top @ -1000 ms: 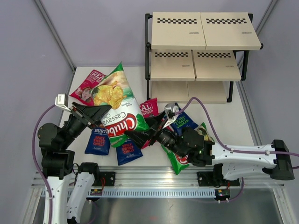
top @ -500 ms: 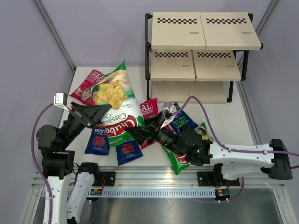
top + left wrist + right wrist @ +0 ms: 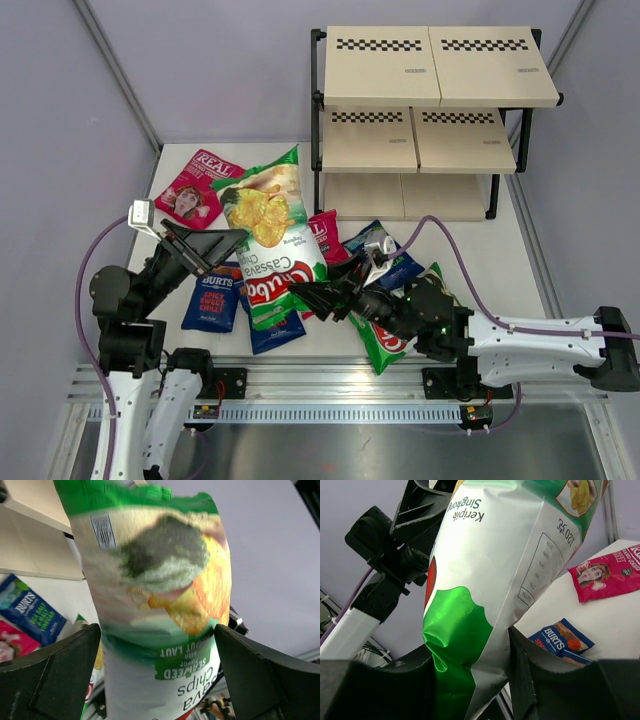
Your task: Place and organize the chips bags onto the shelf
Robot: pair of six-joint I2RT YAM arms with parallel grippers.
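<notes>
A large green-and-white Chuba chips bag [image 3: 268, 225] [image 3: 155, 580] [image 3: 490, 570] is held up off the table. My right gripper [image 3: 300, 297] [image 3: 470, 652] is shut on its lower end, pinching the foil. My left gripper [image 3: 234, 250] [image 3: 157, 635] is open, its fingers standing wide on either side of the same bag without pressing it. One pink REAL bag [image 3: 197, 188] [image 3: 607, 575] lies at the far left and another [image 3: 322, 235] by the held bag. Blue BURTS bags [image 3: 212, 296] [image 3: 275, 330] [image 3: 385, 255] lie on the table. The shelf [image 3: 430, 100] stands at the back right with bare boards.
A second green Chuba bag [image 3: 385, 345] lies partly under my right arm near the front edge. The shelf's black frame post [image 3: 318, 120] stands just right of the held bag's top. The left arm [image 3: 395, 555] is close behind the bag in the right wrist view.
The left gripper has opened and released the big Chuba bag while the right gripper closed on its lower end. The bag has swung right, toward the shelf.
</notes>
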